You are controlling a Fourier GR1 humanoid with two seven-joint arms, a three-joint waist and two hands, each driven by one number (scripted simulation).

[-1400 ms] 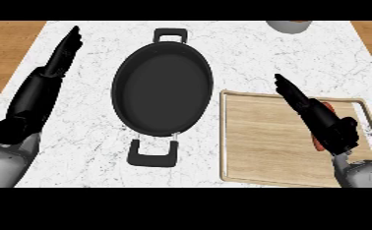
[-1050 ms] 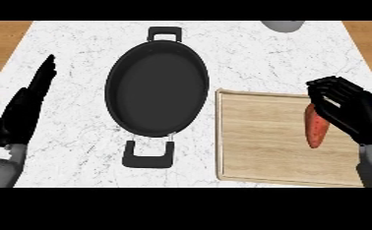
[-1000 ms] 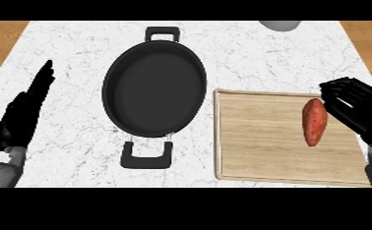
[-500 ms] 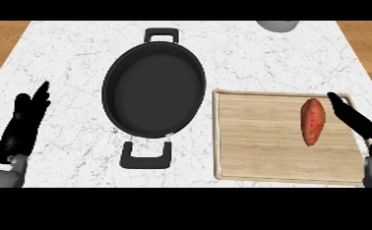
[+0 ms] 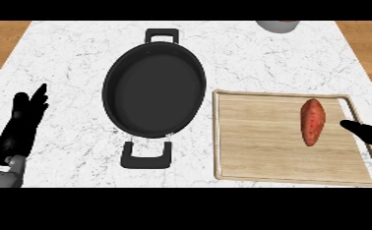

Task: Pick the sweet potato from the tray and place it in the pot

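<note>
Black fingertips are all that shows of the right hand (image 5: 357, 129), poking in at the right edge just beside the sweet potato (image 5: 312, 122) but not touching it. So little of it is in view that I honestly can't tell if it's spread or curled. My guess is it sits there because that's the shortest way to the potato, which lies lengthwise on the right part of the wooden tray (image 5: 269, 145), nothing gripping it.

Over on the left, the left hand (image 5: 23, 126) is resting near the edge with fingers straight and pointing up, holding nothing. Looks parked out of the way so the right side can do the job.

Going outward: the black oval pot (image 5: 154, 90) sits just left of the tray, well within range, with one handle at the near side and one at the far side. It's got nothing in it that I can see. Only the tray's raised rim lies between potato and pot, so the lift probably needs to clear that and the pot wall.

At the far right edge of the white marble counter (image 5: 73, 52) there's a grey bowl-ish thing (image 5: 278, 25), mostly cut off, well apart from the route.
</note>
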